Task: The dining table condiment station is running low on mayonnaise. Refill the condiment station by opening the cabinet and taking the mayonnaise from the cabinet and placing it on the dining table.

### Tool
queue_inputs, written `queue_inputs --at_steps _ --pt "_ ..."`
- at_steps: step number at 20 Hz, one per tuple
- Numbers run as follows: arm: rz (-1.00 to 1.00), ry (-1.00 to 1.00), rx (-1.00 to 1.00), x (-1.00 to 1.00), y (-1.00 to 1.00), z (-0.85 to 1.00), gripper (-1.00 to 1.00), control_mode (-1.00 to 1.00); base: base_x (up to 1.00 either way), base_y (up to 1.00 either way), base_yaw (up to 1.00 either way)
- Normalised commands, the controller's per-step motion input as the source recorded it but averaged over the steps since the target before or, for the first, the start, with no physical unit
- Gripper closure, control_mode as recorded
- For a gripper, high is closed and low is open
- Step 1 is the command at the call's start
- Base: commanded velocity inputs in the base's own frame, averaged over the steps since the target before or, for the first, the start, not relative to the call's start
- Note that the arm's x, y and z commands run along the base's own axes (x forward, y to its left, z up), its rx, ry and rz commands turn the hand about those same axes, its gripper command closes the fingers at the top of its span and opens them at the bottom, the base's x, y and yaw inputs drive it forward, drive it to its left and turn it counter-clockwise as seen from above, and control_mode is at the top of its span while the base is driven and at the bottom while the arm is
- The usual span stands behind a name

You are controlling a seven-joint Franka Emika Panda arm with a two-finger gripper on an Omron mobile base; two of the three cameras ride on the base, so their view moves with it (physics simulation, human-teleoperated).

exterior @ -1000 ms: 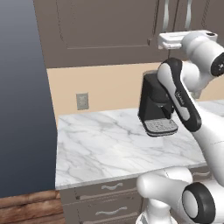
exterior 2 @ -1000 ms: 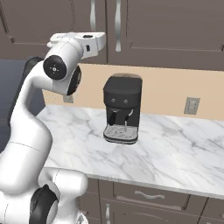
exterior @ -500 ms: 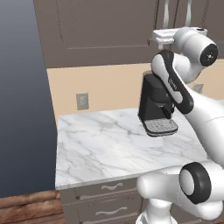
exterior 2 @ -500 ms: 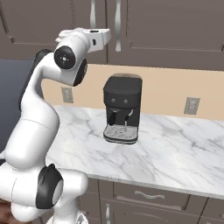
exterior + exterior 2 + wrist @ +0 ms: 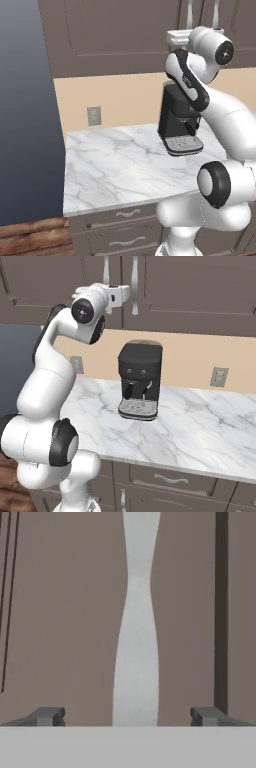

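Pincer point(image 5: 128, 716) spread wide, nothing between its tips, raised level with the cabinet point(image 5: 120, 35) and facing the closed door; the wavy silver handle point(image 5: 136, 622) stands centred between the tips, not touched. Door shut, so its contents are hidden. Below, a black coffee machine point(image 5: 141, 387) sits on the marble counter point(image 5: 125, 170), with a wall outlet point(image 5: 93, 115) behind.

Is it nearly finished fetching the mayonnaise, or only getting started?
Only getting started. Nothing looks done yet: the cabinet door is shut. In hand: the open hand is raised to the door, its fingertips on either side of the wavy silver handle, not yet closed on it. Left: pull the door open, take the jar out and carry it to the dining table.
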Motion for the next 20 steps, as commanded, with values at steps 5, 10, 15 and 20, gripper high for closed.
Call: queue_inputs --at_steps 5,10,15,20 --pt "0.00 0.05 0.00 0.57 0.00 0.00 -1.00 -1.00 0.00 0.00 0.00" --pt "0.00 0.05 0.00 0.57 0.00 0.00 -1.00 -1.00 0.00 0.00 0.00" --pt "0.00 0.01 0.00 0.13 0.00 0.00 1.00 -1.00 0.00 0.00 0.00" --pt "0.00 0.00 0.00 0.00 0.00 0.00 1.00 -1.00 0.00 0.00 0.00"
